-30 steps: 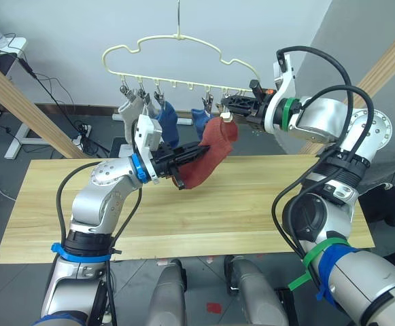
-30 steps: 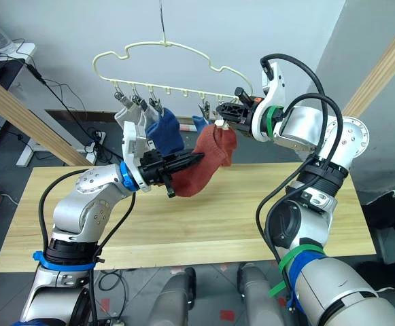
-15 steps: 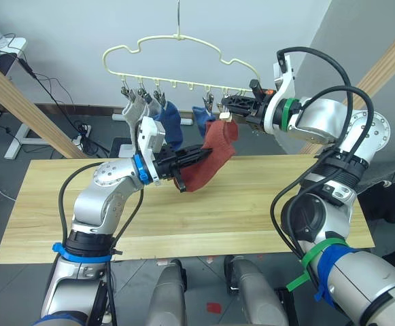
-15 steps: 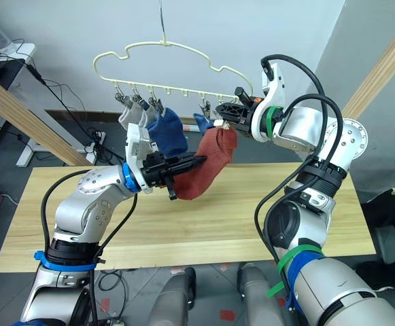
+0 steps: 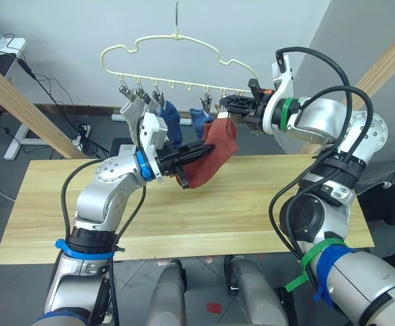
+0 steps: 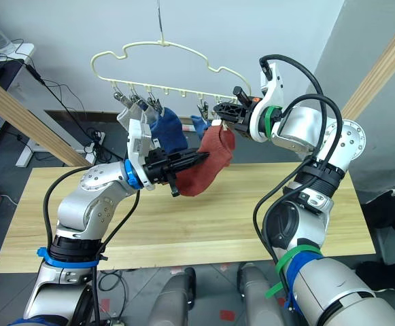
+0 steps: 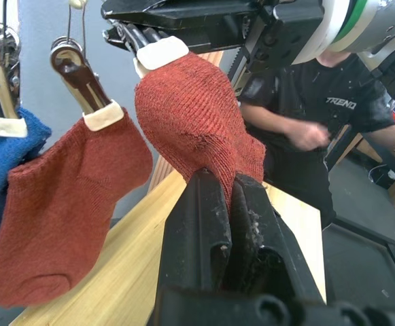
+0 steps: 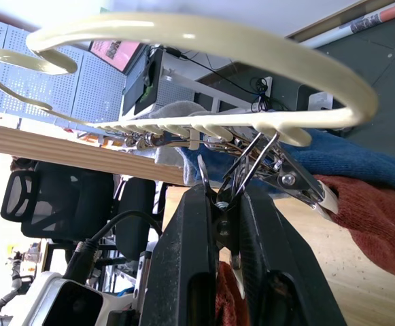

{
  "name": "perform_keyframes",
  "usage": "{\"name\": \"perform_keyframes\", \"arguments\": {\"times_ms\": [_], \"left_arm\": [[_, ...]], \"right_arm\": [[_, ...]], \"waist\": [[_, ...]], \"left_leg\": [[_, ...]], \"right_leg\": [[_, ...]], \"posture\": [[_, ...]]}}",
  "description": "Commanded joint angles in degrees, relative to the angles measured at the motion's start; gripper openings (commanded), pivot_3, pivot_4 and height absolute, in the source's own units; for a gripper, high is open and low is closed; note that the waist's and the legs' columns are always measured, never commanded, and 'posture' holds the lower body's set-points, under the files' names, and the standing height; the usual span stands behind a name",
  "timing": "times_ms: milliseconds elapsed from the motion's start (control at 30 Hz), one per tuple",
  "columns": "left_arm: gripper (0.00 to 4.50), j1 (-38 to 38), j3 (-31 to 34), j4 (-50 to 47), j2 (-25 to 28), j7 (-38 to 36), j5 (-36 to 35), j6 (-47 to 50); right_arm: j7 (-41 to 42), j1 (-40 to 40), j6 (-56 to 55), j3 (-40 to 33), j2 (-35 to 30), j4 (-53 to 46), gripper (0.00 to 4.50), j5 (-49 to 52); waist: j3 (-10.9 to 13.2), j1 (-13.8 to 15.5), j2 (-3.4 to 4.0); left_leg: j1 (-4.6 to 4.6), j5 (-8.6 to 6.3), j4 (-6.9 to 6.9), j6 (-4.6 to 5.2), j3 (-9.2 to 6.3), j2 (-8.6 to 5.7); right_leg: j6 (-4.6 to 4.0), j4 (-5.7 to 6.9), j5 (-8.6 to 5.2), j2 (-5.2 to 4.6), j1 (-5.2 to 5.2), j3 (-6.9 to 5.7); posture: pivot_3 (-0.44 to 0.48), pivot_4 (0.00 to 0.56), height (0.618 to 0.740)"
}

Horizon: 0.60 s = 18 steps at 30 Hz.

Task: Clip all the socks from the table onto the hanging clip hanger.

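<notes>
Clipping step: the last rust-red sock (image 5: 211, 157) is being fed into a clip (image 8: 251, 170) on the clip hanger (image 5: 177, 58); its cuff sits right at the clip, whether gripped yet I cannot tell.
Left gripper (image 5: 196, 151): clenched on the toe end of that sock, holding it up above the table (image 5: 54, 204).
Right gripper (image 5: 230, 103): squeezing the clip's wire handles between its fingers, seemingly to keep it open.
Next move: likely seat the cuff fully in the clip, ease the squeeze, then let go of the toe.
Already hung: grey sock (image 5: 133, 109), blue socks (image 5: 170, 117), second rust-red sock (image 7: 61, 204).
In the way: neighbouring clips and hung socks crowd close beside the working clip.
Around: a person (image 7: 306, 115) in black beyond the table; wooden poles (image 5: 27, 102) either side.
</notes>
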Motion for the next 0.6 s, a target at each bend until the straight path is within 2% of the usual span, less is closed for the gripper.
{"name": "perform_keyframes", "arguments": {"times_ms": [33, 600], "left_arm": [[0.02, -1.1, 0.6, -0.5, -0.2, 0.1, 0.2, -1.0], [0.02, -2.8, 1.2, 0.9, -1.2, 0.7, 0.7, -1.7]], "right_arm": [[-0.3, -1.0, 0.4, 0.6, 0.1, -1.5, 0.18, 3.5], [-0.2, 0.6, 0.4, 4.1, -1.7, -1.6, 0.18, 6.4]], "waist": [[0.0, 0.0, 0.0], [0.0, -0.4, 0.0]], "left_leg": [[0.0, 0.0, 0.0, 0.0, 0.0, 0.0], [0.0, 0.0, 0.0, 0.0, 0.0, 0.0]], "right_leg": [[0.0, 0.0, 0.0, 0.0, 0.0, 0.0], [-0.01, 0.01, 0.01, 0.0, 0.0, 0.0]], "posture": [[-0.029, 0.31, 0.74], [-0.022, 0.3, 0.74]]}}
